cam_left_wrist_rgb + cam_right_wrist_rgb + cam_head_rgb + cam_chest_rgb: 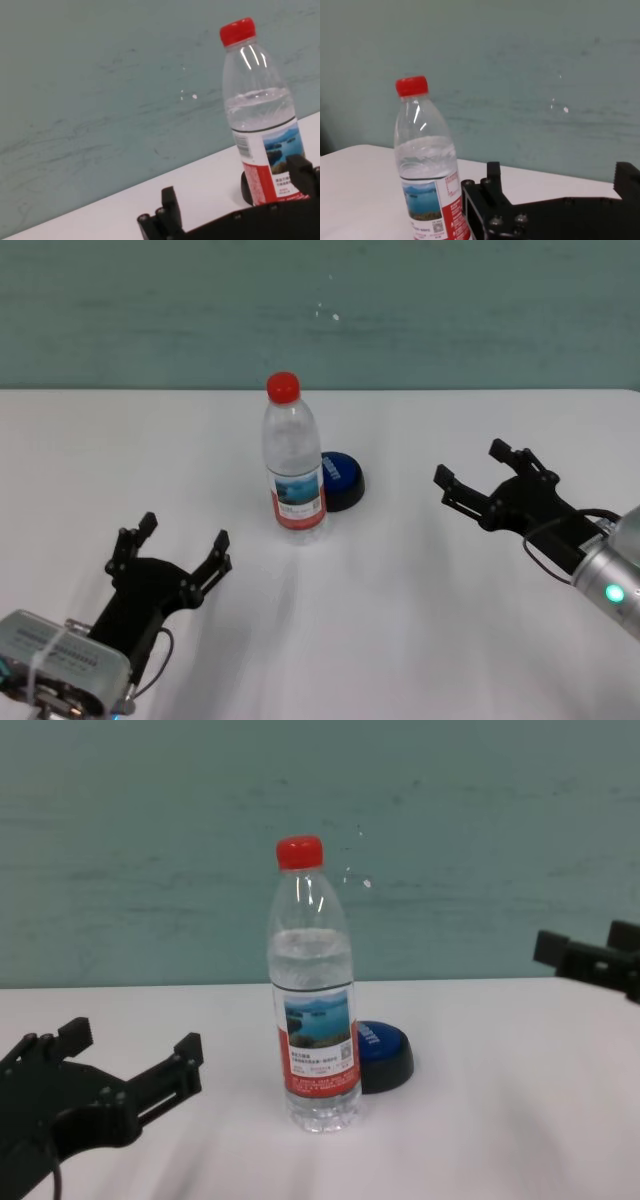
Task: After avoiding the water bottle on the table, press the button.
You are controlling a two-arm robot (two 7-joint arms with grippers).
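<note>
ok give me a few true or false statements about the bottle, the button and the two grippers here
1. The water bottle stands upright with its red cap on. True.
2. The button sits in front of the bottle, nearer the robot. False: it lies behind the bottle, slightly to the robot's right, partly hidden by it.
3. The right gripper is pressing the button. False: it hangs open to the right of the button, apart from it.
4. The left gripper is open and holds nothing. True.
5. The bottle lies on its side on the table. False: it stands upright.
</note>
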